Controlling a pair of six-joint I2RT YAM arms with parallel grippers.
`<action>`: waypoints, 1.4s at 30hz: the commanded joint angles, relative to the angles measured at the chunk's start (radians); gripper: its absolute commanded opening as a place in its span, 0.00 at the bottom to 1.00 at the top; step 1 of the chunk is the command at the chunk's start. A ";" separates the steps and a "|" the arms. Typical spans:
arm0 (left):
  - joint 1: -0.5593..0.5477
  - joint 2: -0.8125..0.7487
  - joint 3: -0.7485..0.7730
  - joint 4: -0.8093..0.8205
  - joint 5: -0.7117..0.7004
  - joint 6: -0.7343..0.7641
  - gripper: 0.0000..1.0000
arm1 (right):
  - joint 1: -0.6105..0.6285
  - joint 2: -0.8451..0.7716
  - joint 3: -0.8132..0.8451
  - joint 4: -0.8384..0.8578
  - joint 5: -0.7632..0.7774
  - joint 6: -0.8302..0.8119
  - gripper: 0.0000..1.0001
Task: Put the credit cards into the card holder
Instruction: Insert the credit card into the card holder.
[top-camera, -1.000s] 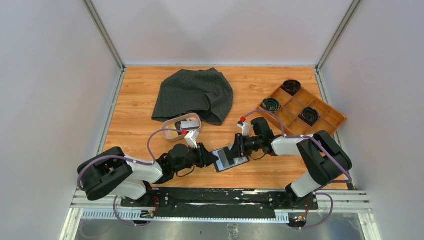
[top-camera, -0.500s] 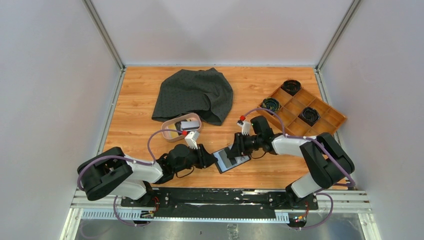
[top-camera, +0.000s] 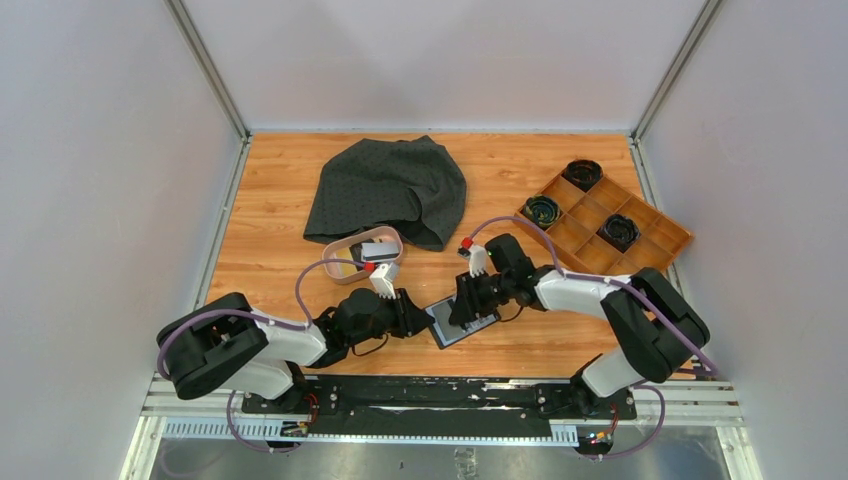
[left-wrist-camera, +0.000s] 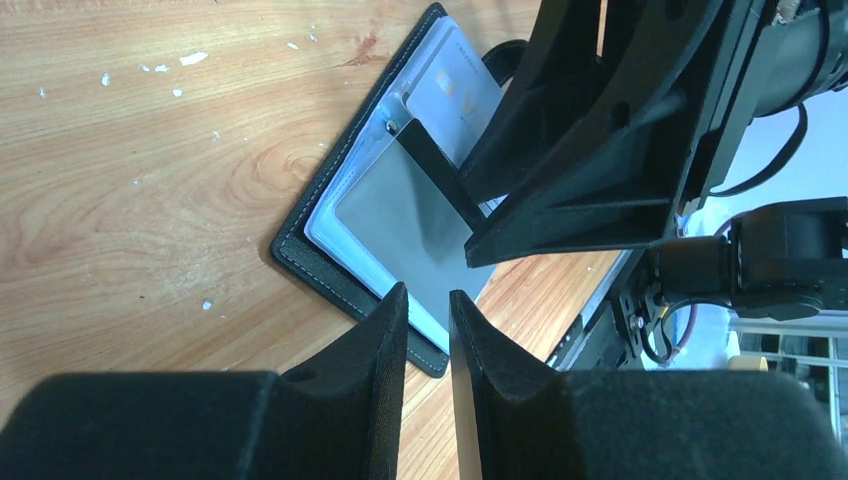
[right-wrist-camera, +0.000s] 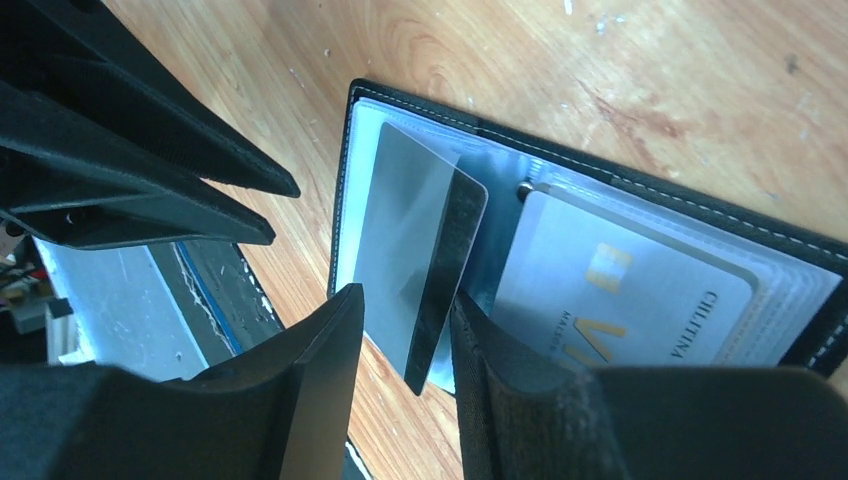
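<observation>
**top, left-wrist and right-wrist views of a two-arm card-filing bench.**

- **card holder** (top-camera: 455, 331): lies opened flat on the wooden table (top-camera: 270, 230), near the front edge and between the two arms, with its clear inner pockets facing up.
- **grey card** (right-wrist-camera: 405, 250): has a black stripe along one long edge. it rests slanted on the half of the card holder nearer the left gripper. whether any of it has entered a pocket cannot be told.
- **pale card** (right-wrist-camera: 620, 300): carries gold markings and sits inside a clear pocket on the other half, beside a small metal stud (right-wrist-camera: 523, 187).
- **right gripper** (right-wrist-camera: 405, 297): hangs over the near end of the grey card with its jaws partly parted. the end of the card shows in the gap. the card's face is turned toward the wrist camera, not pinched between the pads.
- **left gripper** (left-wrist-camera: 428, 300): points at the outer edge of the card holder, opposite the right gripper. its jaws stand only a sliver apart. whether they nip that edge cannot be told.
- **pink oval dish** (top-camera: 335, 250): stands behind the left gripper and holds further cards (top-camera: 378, 248).
- **dark cloth** (top-camera: 390, 190): lies crumpled just behind the pink oval dish.
- **wooden compartment tray** (top-camera: 590, 215): sits at the right rear, with three black round items (top-camera: 618, 231) in separate compartments.
</observation>
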 joint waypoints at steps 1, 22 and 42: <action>-0.007 0.006 -0.014 -0.003 -0.030 0.007 0.25 | 0.051 -0.016 0.048 -0.079 0.056 -0.095 0.42; -0.006 -0.321 -0.098 -0.157 -0.100 0.021 0.41 | 0.154 0.081 0.267 -0.391 0.121 -0.472 0.56; -0.007 -0.529 -0.052 -0.443 -0.130 0.053 0.43 | -0.121 -0.217 0.444 -0.858 -0.195 -1.101 0.70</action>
